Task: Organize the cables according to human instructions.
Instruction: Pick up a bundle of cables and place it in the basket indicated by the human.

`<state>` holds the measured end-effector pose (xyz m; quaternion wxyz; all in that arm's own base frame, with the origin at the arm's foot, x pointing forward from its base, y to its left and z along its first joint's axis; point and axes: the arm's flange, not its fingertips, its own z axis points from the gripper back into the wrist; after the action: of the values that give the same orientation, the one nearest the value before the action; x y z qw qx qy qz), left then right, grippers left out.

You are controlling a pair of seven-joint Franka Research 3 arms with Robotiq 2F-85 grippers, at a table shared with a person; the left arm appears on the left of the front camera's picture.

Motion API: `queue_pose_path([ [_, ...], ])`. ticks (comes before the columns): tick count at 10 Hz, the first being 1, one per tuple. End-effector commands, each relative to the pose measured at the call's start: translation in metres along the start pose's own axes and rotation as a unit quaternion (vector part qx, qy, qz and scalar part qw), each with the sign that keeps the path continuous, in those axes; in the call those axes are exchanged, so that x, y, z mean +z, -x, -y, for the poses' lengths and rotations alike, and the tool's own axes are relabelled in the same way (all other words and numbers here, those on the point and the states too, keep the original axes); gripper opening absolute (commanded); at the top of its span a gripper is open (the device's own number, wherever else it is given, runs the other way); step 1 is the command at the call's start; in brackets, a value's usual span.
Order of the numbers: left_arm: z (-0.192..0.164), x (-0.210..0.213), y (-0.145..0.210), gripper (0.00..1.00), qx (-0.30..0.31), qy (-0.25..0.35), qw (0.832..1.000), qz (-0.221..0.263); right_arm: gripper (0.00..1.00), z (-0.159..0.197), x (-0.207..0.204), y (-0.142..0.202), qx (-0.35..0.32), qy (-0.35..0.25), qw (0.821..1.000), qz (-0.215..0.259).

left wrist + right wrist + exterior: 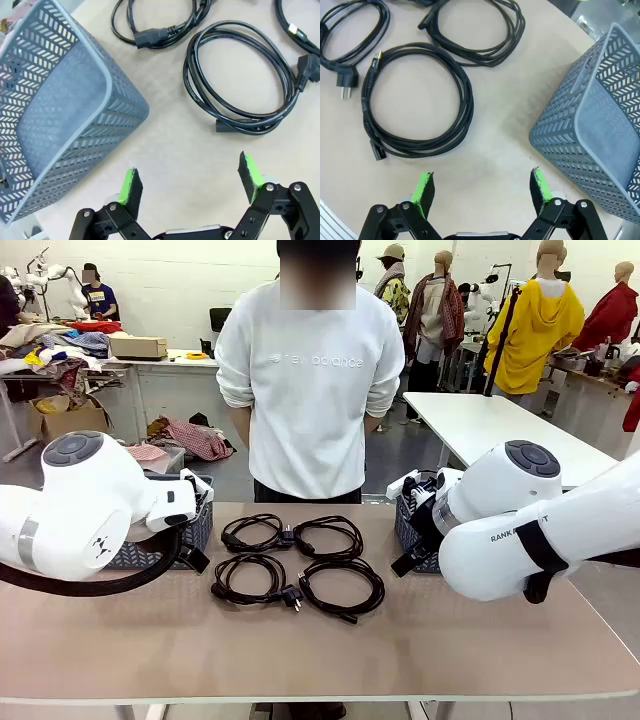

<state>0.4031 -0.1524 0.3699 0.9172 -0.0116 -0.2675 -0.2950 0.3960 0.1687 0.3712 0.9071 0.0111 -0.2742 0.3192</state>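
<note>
**Front view.** Four coiled black power cords [290, 537] lie in a two-by-two block at the centre of the table [300, 660]. A grey woven-pattern basket stands on each side of the block: left basket [195, 532] and right basket [405, 530]. This view gives the whole layout and the person [310, 380] in a white sweatshirt at the far edge.

**Left wrist view.** This view adds the green pads [131, 185]. The left end effector [190, 179] hangs over bare table with its jaws spread wide, gripping nothing. The near-left coil [190, 75] lies just ahead of the fingertips and apart from them. The left basket is at picture left.

**Right wrist view.** The right end effector [482, 190] is likewise wide open and empty. The near-right coil [468, 102] lies ahead, toward picture left, clear of the fingertips. This view adds plug detail: a two-pin plug [346, 82] rests beside that coil. The right basket stands at picture right.
</note>
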Motion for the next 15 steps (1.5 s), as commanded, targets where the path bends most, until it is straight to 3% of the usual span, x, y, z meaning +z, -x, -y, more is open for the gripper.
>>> queue_pose_path([
  [1,0.000,0.000,0.000,1.00,0.000,0.000,1.000,0.000,1.00,0.000,0.000,0.000,0.000,0.000,1.000,0.000],
  [10,0.001,0.000,0.000,1.00,-0.001,0.000,1.000,0.000,1.00,0.000,0.000,0.000,0.000,0.000,1.000,0.000],
  [15,-0.019,0.061,-0.020,1.00,-0.094,0.043,0.995,0.013,1.00,0.045,0.040,-0.010,0.037,-0.065,0.996,0.044],
])
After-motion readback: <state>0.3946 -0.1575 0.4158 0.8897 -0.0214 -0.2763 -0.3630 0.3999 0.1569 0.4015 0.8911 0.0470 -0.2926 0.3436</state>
